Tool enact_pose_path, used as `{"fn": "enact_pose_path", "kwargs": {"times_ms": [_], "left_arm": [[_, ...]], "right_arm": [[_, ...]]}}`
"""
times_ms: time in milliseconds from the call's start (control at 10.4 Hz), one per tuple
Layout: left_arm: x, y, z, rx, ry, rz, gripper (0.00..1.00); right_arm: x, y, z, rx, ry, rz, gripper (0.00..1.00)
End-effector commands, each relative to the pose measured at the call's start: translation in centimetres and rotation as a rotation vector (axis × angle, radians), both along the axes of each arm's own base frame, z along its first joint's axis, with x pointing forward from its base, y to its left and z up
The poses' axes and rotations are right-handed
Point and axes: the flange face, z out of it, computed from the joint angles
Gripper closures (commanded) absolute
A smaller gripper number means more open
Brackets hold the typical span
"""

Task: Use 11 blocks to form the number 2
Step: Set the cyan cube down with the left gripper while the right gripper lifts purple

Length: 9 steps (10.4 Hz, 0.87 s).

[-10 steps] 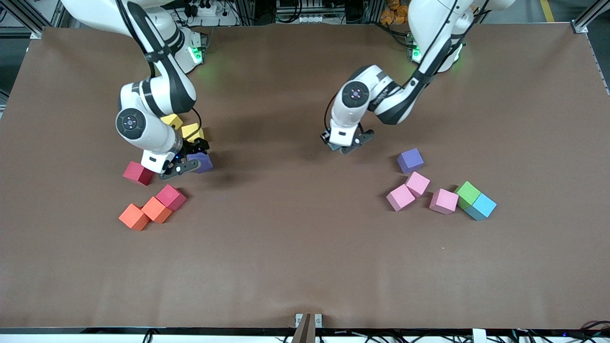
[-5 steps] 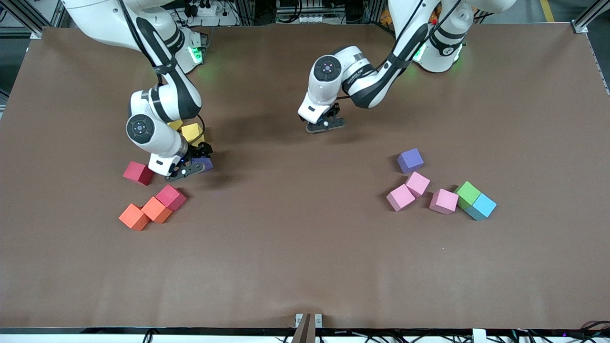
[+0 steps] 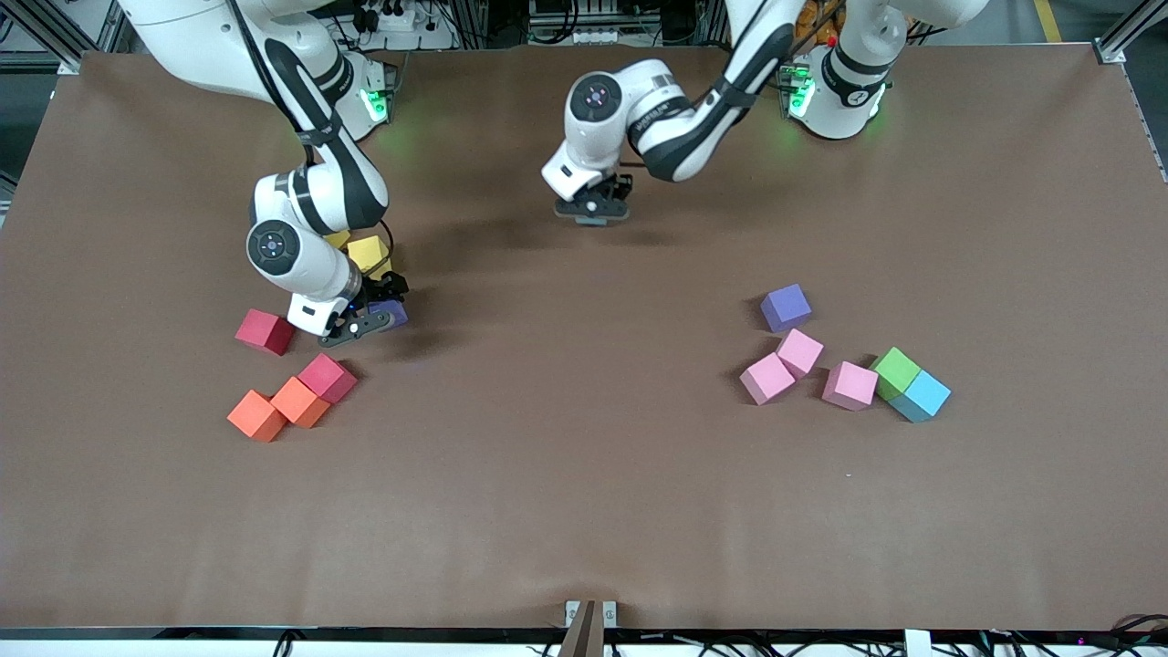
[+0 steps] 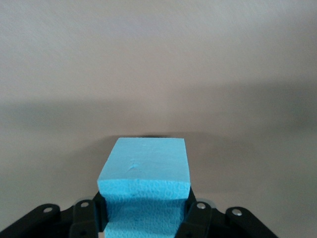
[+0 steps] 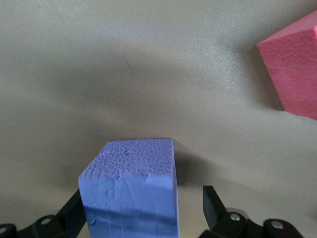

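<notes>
We see left tool [image 3: 593,212] clamped on a sky-blue block [image 4: 143,186] above the tabletop [image 3: 584,511] near its base-side edge, right tool [image 3: 365,315] spread wide around a purple block [image 5: 131,191] beside a yellow block [image 3: 368,253], toward the right arm's end.

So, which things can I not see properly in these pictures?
- Front view: the left end effector hides most of its block; only the left wrist view shows the blue block properly.
- Front view: the right arm covers most of the purple block and part of the yellow blocks.
- Right wrist view: the pink-red block is cut by the edge.
</notes>
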Motion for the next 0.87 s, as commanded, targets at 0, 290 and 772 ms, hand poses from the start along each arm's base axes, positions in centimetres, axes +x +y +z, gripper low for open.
{"fn": "enact_pose_path", "kwargs": {"times_ms": [0,290,772], "left_arm": [[-2.2,-1.6,-1.0,0.012,0.042,0.001,0.64],[-3.1,-1.8,-2.1,0.028,0.055,-0.002,0.63],[-1.6,-1.9,-2.2,0.026,0.048,0.022,0.32]], "right_arm": [[-0.3,-0.1,0.0,0.008,0.000,0.001,0.11],[-0.4,-0.1,0.0,0.006,0.003,-0.005,0.35],[-0.2,0.4,1.1,0.010,0.010,0.000,0.64]]}}
